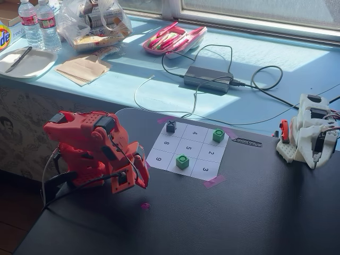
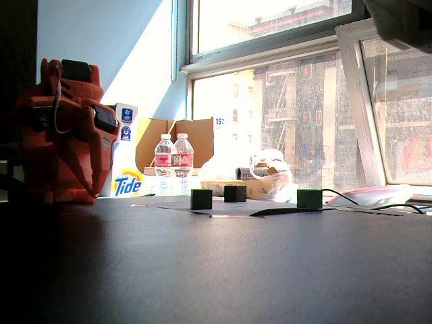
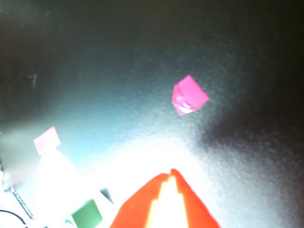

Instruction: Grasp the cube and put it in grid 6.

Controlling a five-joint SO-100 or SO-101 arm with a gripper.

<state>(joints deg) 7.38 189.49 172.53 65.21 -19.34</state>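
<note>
A white numbered sheet (image 1: 197, 133) lies on the black table. One green cube (image 1: 182, 161) sits on the front-row cell between 9 and 3, below 5, and hides that cell's number. It also shows in the low fixed view (image 2: 201, 198) and in the wrist view (image 3: 87, 214). A second green cube (image 1: 218, 135) sits on the back right cell, above 2. The red arm is folded at the left. Its gripper (image 1: 142, 183) hangs low over bare table left of the sheet. In the wrist view the gripper (image 3: 171, 173) is shut and empty.
A dark blue cube with an X (image 1: 170, 126) sits on the sheet's back left cell. A white and orange arm (image 1: 305, 133) stands at the table's right edge. A pink scrap (image 1: 145, 205) lies near the gripper. Cables, a power brick (image 1: 208, 78) and bottles lie on the blue surface behind.
</note>
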